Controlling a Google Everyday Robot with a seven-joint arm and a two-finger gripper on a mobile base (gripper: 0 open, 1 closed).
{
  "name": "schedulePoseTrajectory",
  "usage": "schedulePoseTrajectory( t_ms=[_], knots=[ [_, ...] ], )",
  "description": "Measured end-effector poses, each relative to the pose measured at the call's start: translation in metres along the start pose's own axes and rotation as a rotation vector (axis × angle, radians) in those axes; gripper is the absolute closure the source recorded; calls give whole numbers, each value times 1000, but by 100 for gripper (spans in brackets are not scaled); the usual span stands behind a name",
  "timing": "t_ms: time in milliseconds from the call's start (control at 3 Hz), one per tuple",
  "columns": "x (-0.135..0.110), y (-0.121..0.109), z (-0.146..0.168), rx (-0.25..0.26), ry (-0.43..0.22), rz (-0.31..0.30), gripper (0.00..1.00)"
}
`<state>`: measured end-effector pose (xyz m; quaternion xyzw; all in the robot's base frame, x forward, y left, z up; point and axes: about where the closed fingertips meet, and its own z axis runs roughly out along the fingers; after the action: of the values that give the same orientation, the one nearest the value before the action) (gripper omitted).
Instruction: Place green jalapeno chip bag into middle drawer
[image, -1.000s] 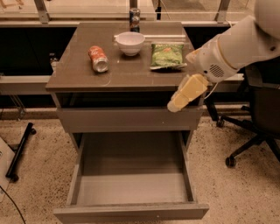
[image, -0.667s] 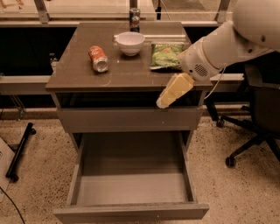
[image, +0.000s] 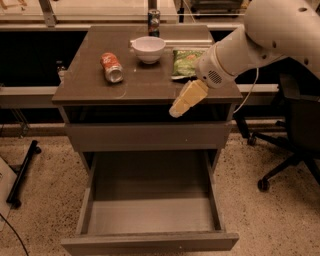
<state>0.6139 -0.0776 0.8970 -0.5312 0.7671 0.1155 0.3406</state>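
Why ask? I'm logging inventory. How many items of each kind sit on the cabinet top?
Cans: 2 (orange-red soda can, dark can at back)
Bowls: 1 (white bowl)
Chip bags: 1 (green jalapeno chip bag)
Total: 4
Gripper: at the top's front edge.

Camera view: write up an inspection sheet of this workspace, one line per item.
Surface: brown cabinet top, flat and level.
Job's things: green jalapeno chip bag lies flat on the top's right rear; middle drawer is pulled out, with nothing in it.
Clutter: orange-red soda can on its side; white bowl upright; dark can at the back edge.
Grippers: gripper hangs at the top's front right edge, apart from the bag.
Cables: thin pale cable droops under the arm.
Surroundings: office chair at right; speckled floor.
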Motion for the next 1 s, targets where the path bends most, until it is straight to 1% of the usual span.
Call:
schedulePoseTrajectory(
  t_ms=[333, 667, 1000],
  knots=[
    [0, -2, 5, 33, -26, 30, 0],
    [-4, -22, 19, 109, -83, 64, 0],
    [-1, -53, 34, 167, -135, 119, 0]
  ],
)
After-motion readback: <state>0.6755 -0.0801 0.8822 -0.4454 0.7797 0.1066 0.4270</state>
